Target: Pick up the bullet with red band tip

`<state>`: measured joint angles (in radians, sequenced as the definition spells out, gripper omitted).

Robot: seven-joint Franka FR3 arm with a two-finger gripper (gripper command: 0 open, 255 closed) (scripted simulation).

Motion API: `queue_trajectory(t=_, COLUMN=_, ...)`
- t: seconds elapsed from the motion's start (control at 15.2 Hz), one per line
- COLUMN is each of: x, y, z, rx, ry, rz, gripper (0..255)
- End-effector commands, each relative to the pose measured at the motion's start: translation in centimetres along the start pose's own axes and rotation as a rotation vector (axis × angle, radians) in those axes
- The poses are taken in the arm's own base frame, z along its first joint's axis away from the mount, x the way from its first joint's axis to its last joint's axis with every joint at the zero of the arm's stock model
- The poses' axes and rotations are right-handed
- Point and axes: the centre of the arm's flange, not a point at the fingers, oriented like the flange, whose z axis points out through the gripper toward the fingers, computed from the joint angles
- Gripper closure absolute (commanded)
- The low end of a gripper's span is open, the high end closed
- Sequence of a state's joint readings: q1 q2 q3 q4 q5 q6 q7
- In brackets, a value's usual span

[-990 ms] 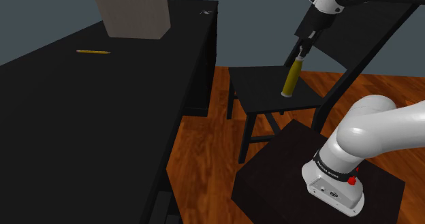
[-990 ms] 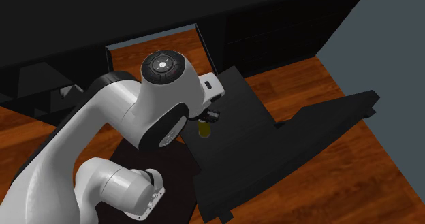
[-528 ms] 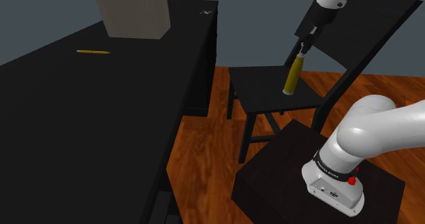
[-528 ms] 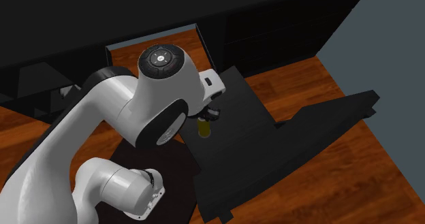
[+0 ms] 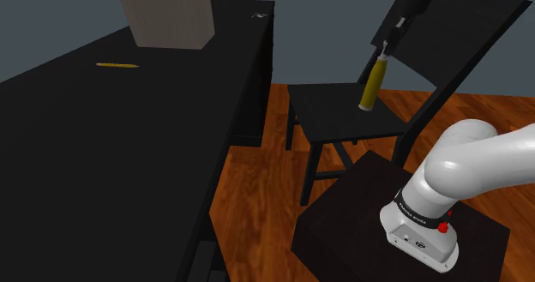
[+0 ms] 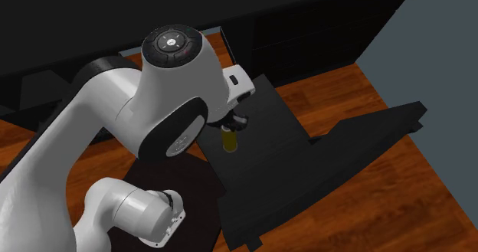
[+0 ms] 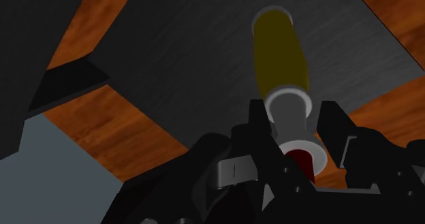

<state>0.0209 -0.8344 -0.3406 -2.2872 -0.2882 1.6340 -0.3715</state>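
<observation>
Black two-finger gripper (image 7: pixel 296 131) closed on the tip end of the bullet (image 7: pixel 279 52), one finger (image 7: pixel 257 129) on each side and both pressed to it.

Bullet as seen in the wrist view: long olive-yellow cylindrical case, then a narrower pale grey neck, then a dark red band right at the tip, between the fingers. Base pointed away from the gripper, toward the flat black chair seat (image 7: pixel 177 39).

Shoulder view gave the full length of the bullet (image 5: pixel 372 85), hanging base-down from the gripper (image 5: pixel 385 49), slightly slanted, over the seat (image 5: pixel 330 109). The neck there was just a pale end under the fingers. Whether the base touched the seat could not be told.

Second exterior view looked down from above. A short yellow stub of bullet (image 6: pixel 228 139) sat below the gripper (image 6: pixel 234 125), over the seat (image 6: pixel 268 135), with the white arm with dark joints (image 6: pixel 168 90) in front.

Further out in the shoulder view:
- slanted black chair back (image 5: pixel 463 32) behind the gripper
- reddish-brown wooden floor (image 5: pixel 266 169) under the chair
- dark box stand (image 5: pixel 343 229) at lower right
- long black counter (image 5: pixel 103 152) to the left, close beside the chair
- a beige box (image 5: pixel 165 13) on the counter, with a thin yellow pencil (image 5: pixel 117 65) near it
</observation>
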Motion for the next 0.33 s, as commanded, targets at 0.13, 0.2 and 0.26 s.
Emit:
queue_trajectory(t=0.13, x=0.1, y=0.2, z=-2.2, rx=0.000, ry=0.000, rz=0.000, gripper=255)
queue_trajectory(t=0.2, x=0.1, y=0.2, z=-2.3, rx=0.000, ry=0.000, rz=0.000, gripper=255)
queue_trajectory(t=0.26, x=0.1, y=0.2, z=-2.3, rx=0.000, ry=0.000, rz=0.000, gripper=255)
